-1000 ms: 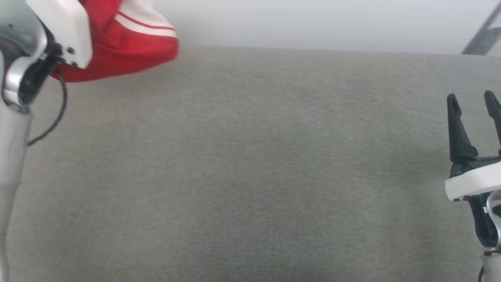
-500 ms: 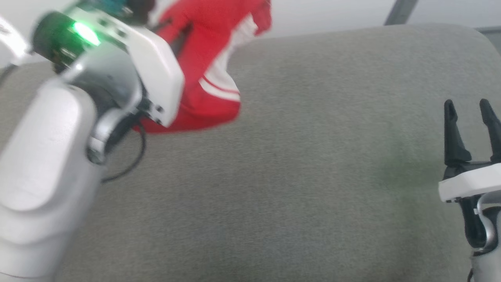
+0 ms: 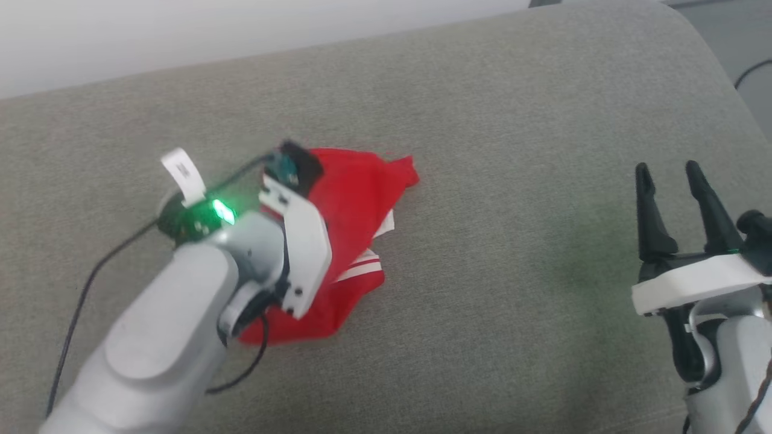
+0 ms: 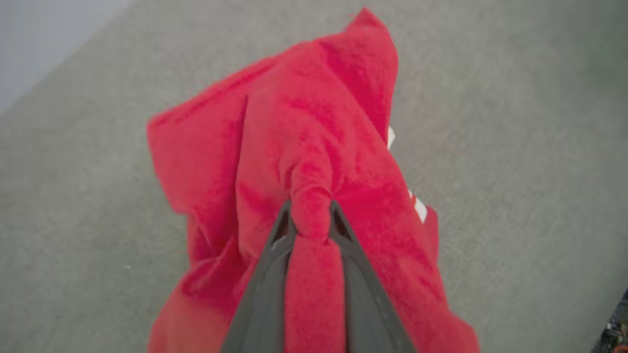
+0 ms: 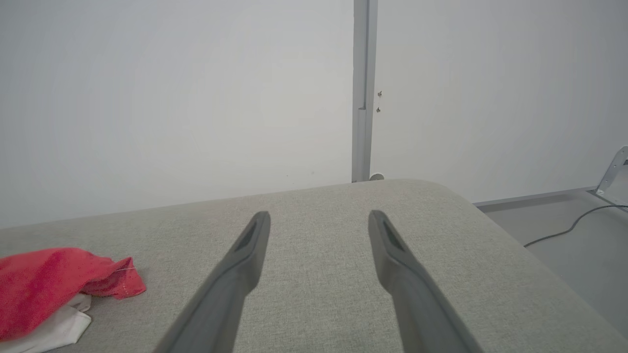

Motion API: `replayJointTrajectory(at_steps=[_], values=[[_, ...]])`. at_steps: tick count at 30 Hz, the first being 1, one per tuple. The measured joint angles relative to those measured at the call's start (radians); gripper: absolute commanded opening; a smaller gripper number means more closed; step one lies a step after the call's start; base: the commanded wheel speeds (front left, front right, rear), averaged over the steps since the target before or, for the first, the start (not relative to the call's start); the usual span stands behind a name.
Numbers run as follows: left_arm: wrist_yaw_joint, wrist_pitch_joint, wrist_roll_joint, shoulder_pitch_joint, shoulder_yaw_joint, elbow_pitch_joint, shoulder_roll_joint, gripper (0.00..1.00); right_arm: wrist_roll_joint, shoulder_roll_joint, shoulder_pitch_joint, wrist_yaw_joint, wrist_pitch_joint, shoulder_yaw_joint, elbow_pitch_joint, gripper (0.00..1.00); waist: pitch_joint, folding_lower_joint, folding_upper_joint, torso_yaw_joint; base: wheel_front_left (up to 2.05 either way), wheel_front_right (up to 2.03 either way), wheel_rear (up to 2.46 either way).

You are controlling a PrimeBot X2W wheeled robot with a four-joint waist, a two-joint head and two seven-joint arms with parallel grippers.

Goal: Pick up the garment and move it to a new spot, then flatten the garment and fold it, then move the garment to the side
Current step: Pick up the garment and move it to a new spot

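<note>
So, relocating step: my left end effector (image 4: 309, 210) pinches bunched garment (image 3: 356, 193); right end effector (image 3: 668, 172) wide, empty. Next: release, flatten.

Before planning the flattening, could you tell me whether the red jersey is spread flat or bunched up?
Bunched up: the red jersey lies crumpled on the grey fabric surface, one fold pinched in the left hand.
</note>
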Motion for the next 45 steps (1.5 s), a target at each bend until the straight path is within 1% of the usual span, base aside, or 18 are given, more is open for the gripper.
replayJointTrajectory(at_steps=[4,10,11,12,13,14,21,26,30,34,37,38,43,45], values=[[-0.011,-0.001,-0.005,0.028,-0.027,0.099,-0.014,0.0,0.008,0.007,-0.007,0.0,-0.013,0.029,0.022,1.0,0.007,0.0,0.0,-0.018,0.0,0.0,0.0],[-0.03,-0.011,-0.008,0.018,-0.04,0.199,-0.031,0.0,0.024,0.005,-0.029,0.0,-0.029,0.065,0.051,1.0,0.014,0.0,0.0,-0.033,0.0,0.0,0.0],[-0.033,-0.012,-0.013,0.015,-0.04,0.211,-0.035,0.07,0.026,0.003,-0.033,0.0,-0.03,0.072,0.056,1.0,0.013,0.0,0.0,-0.033,0.0,0.0,0.0],[-0.035,-0.016,-0.015,0.011,-0.041,0.221,-0.039,0.25,0.027,0.001,-0.037,0.0,-0.031,0.078,0.06,1.0,0.011,0.0,0.0,-0.032,0.0,0.0,0.0],[-0.042,-0.02,-0.015,0.004,-0.043,0.227,-0.043,0.67,0.031,0.0,-0.04,0.0,-0.033,0.081,0.061,1.0,0.009,0.0,0.0,-0.03,0.0,0.0,0.0],[-0.046,-0.026,-0.023,0.003,-0.042,0.234,-0.049,1.0,0.032,-0.002,-0.041,0.0,-0.037,0.083,0.064,1.0,0.005,0.0,0.0,-0.027,0.0,0.0,0.0],[-0.059,-0.106,-0.031,-0.016,-0.03,0.215,-0.056,1.0,0.039,-0.025,-0.034,0.0,-0.039,0.076,0.08,1.0,-0.036,0.0,0.0,0.012,0.0,0.0,0.0],[-0.058,-0.213,-0.033,-0.017,0.008,0.162,-0.048,1.0,0.035,-0.041,-0.015,0.0,-0.034,0.048,0.074,1.0,-0.071,0.0,0.0,0.053,0.0,0.0,0.0],[-0.052,-0.335,-0.04,0.007,0.057,0.121,-0.022,1.0,0.021,-0.044,0.007,0.0,-0.025,0.037,0.063,1.0,-0.104,0.0,0.0,0.087,0.0,0.0,0.0],[-0.025,-0.475,-0.039,0.059,0.114,0.087,0.013,1.0,0.016,-0.045,0.036,0.0,-0.015,0.018,0.053,1.0,-0.139,0.0,0.0,0.125,0.0,0.0,0.0],[0.007,-0.579,-0.03,0.112,0.163,0.066,0.041,1.0,0.013,-0.046,0.057,0.0,-0.007,0.006,0.049,1.0,-0.164,0.0,0.0,0.155,0.0,0.0,0.0],[0.007,-0.579,-0.03,0.112,0.163,0.066,0.041,1.0,0.013,-0.046,0.057,0.0,-0.007,0.006,0.049,1.0,-0.164,0.0,0.0,0.155,0.0,0.0,0.0],[0.039,-0.714,-0.019,0.2,0.214,0.053,0.085,1.0,0.004,-0.053,0.089,0.0,-0.003,-0.013,0.043,1.0,-0.2,0.0,0.0,0.21,0.0,0.0,0.0],[0.044,-0.755,-0.02,0.234,0.234,0.056,0.1,1.0,0.0,-0.055,0.102,0.0,-0.003,-0.017,0.043,1.0,-0.214,0.0,0.0,0.231,0.0,0.0,0.0]])
